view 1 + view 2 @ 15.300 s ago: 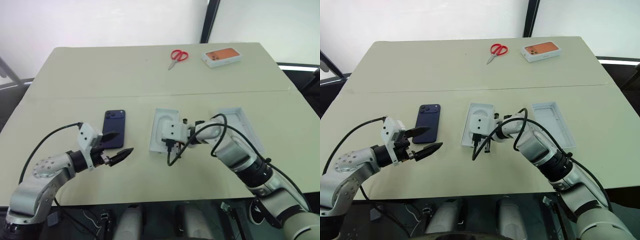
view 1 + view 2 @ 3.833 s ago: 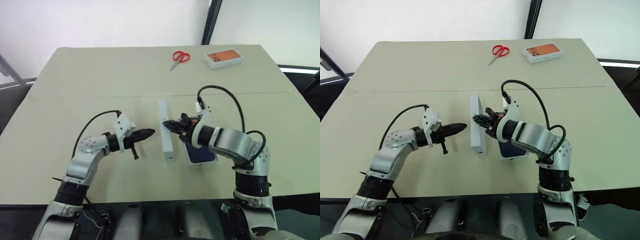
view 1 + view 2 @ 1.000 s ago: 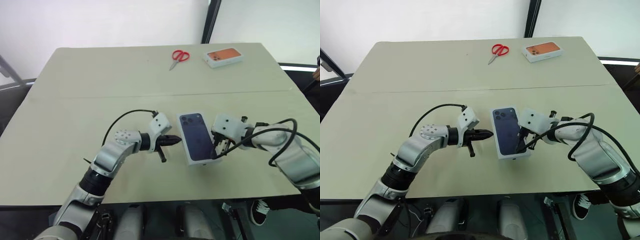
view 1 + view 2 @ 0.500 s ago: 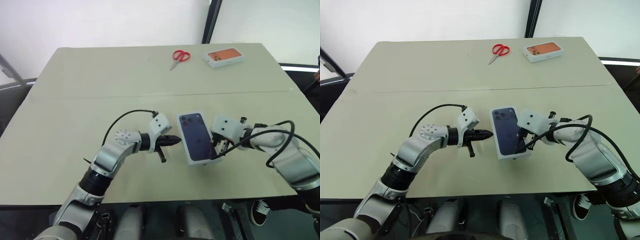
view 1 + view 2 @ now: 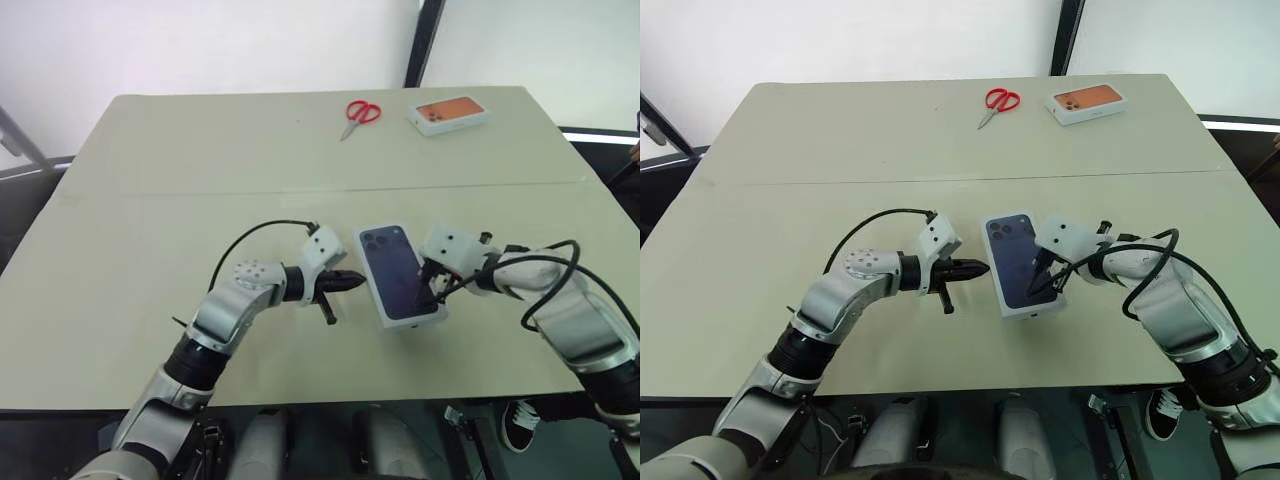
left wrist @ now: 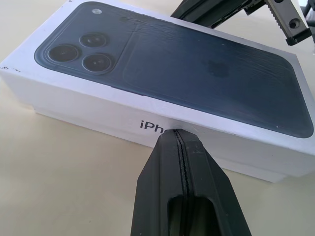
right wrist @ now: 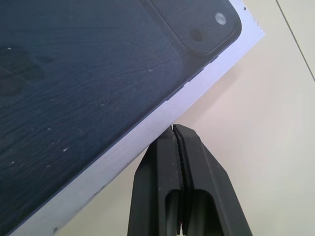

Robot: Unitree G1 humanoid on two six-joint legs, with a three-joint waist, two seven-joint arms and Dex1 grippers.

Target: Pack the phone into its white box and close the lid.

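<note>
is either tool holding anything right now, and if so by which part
Nothing is held. Both tools, left and right, are shut empty, their tips at opposite long sides of the lid.

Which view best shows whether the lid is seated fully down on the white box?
The left wrist view: it faces the lid's long side, with a strip of the white box stepping out below it. The eye views show mostly the lid's printed top; the right wrist view shows one corner and edge.

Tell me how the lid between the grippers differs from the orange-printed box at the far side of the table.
The lid carries a dark blue phone picture; the orange-printed box shows an orange phone. The lid sits near the table's front edge, flanked by the left gripper and right gripper, both shut; the orange-printed box lies far back beside the red scissors, untouched. Both are white and rectangular.
</note>
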